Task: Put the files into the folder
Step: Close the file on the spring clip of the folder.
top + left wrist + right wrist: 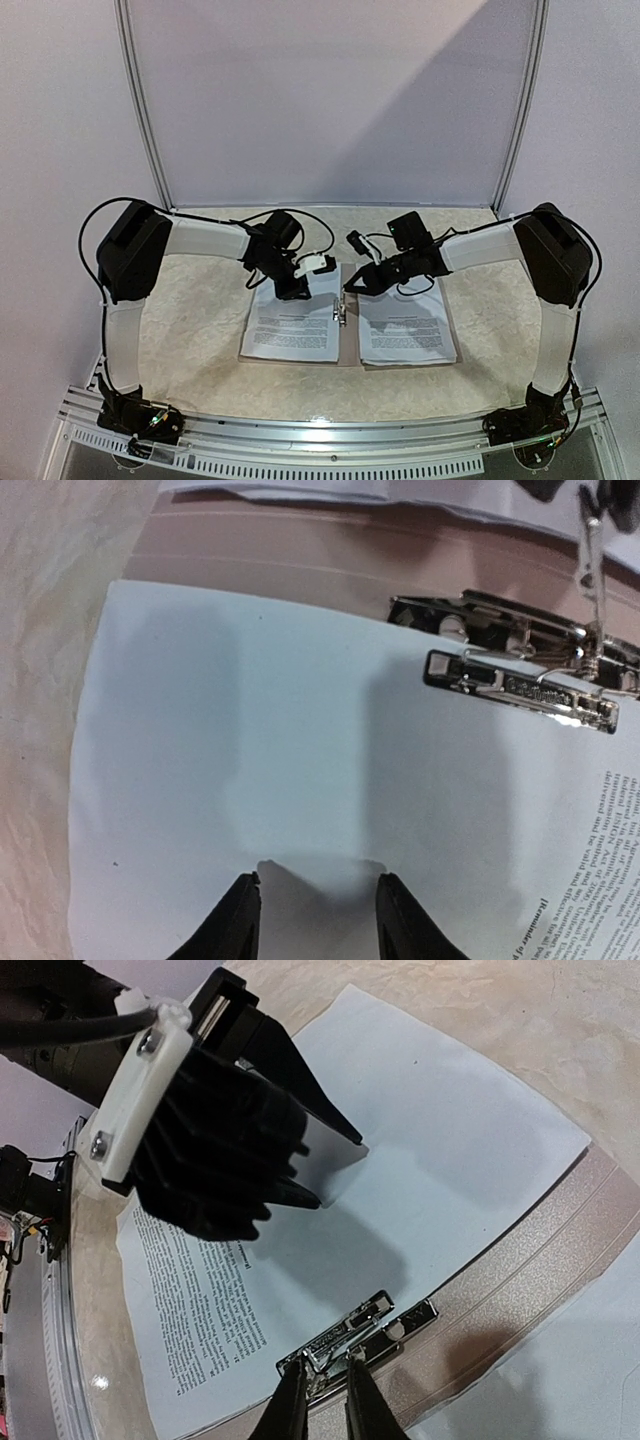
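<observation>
The tan folder (348, 361) lies open on the table, also in the left wrist view (330, 560) and the right wrist view (520, 1310). A printed white sheet (292, 330) lies on its left half, with its right edge under the silver metal clip (340, 312). More sheets (405, 325) lie on the right half. My left gripper (293, 290) is open just over the blank top of the left sheet (250, 730); its midpoint shows in its own view (318, 900). My right gripper (328, 1380) is slightly open at the clip's lever (335, 1345), also in the top view (350, 285).
The table is a beige marbled surface (190, 320) with white walls at the back and sides. A metal rail (330, 435) runs along the near edge. The two grippers are close together over the folder.
</observation>
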Robot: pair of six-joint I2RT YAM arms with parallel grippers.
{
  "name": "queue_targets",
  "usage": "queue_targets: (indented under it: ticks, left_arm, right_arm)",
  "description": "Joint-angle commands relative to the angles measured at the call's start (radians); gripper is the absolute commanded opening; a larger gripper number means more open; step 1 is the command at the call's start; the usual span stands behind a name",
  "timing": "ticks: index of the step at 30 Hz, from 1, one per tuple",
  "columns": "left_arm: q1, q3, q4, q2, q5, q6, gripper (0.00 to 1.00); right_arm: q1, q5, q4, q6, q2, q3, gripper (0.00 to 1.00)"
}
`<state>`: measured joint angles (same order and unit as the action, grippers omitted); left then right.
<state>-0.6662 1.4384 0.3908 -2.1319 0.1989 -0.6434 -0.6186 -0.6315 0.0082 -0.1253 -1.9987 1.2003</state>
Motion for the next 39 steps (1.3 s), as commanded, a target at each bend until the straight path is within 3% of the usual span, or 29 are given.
queue_targets:
  ticks: [1, 6, 14, 39]
  left_arm:
    - [-0.029, 0.001, 0.039, -0.045, -0.005, -0.004, 0.42]
    - [-0.029, 0.002, 0.041, -0.047, -0.004, -0.005, 0.42]
    - [-0.032, 0.007, 0.046, -0.054, -0.007, -0.005, 0.42]
    - [-0.038, 0.068, 0.109, -0.058, 0.024, -0.007, 0.42]
  right_arm:
    - [0.004, 0.01, -0.003, -0.003, -0.017, 0.025, 0.15]
    - [0.005, -0.025, 0.011, -0.012, -0.032, 0.029, 0.15]
    - [0.004, -0.027, 0.017, -0.021, -0.06, 0.037, 0.07]
    - [0.008, 0.078, -0.039, -0.109, -0.203, 0.039, 0.07]
